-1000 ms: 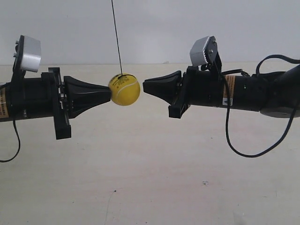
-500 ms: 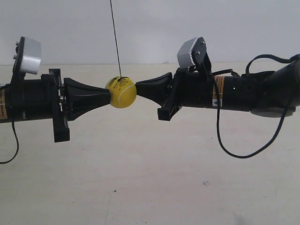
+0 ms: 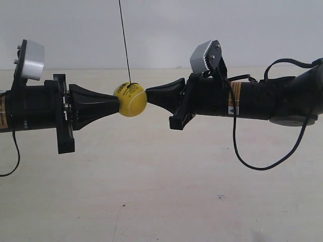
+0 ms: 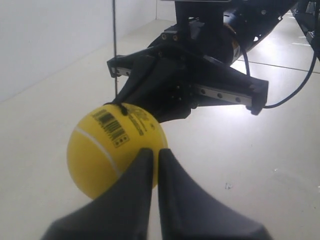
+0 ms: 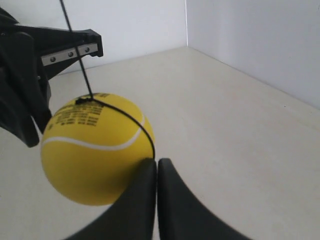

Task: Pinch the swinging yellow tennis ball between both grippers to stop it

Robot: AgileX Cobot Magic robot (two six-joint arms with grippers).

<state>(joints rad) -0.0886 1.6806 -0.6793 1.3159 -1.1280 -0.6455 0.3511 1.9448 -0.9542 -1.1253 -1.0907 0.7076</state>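
Exterior view is showing the yellow tennis ball [image 3: 132, 100] hanging on its string [image 3: 124, 40] well above the surface [image 3: 161, 201], pinned between two arms. One set of jaws is touching it at 9 o'clock, the other at about 3 o'clock, slightly high, with that arm tilting a little. The string is leaving the ball at 12 o'clock.

Left gripper [image 4: 155, 152]: jaws are sitting closed, tips together, holding nothing between them and just pushing their point against the ball. Right gripper [image 5: 156, 162]: same, jaws closed tip to tip and pressing the ball's opposite side.

Risks, as I'm judging them:
- Both contacts are narrow points on a round smooth ball. In the wrist views the tips are meeting it off-centre, so the two pushes are probably not lining up. More squeeze and the ball is likely squirting out toward 6 o'clock or sideways.
- If either arm is backing off or drifting, the pinch is failing and the ball is free to swing.
- In the right wrist view a dark strand is running over the ball to the jaw tip, so it may be getting trapped or tugged.
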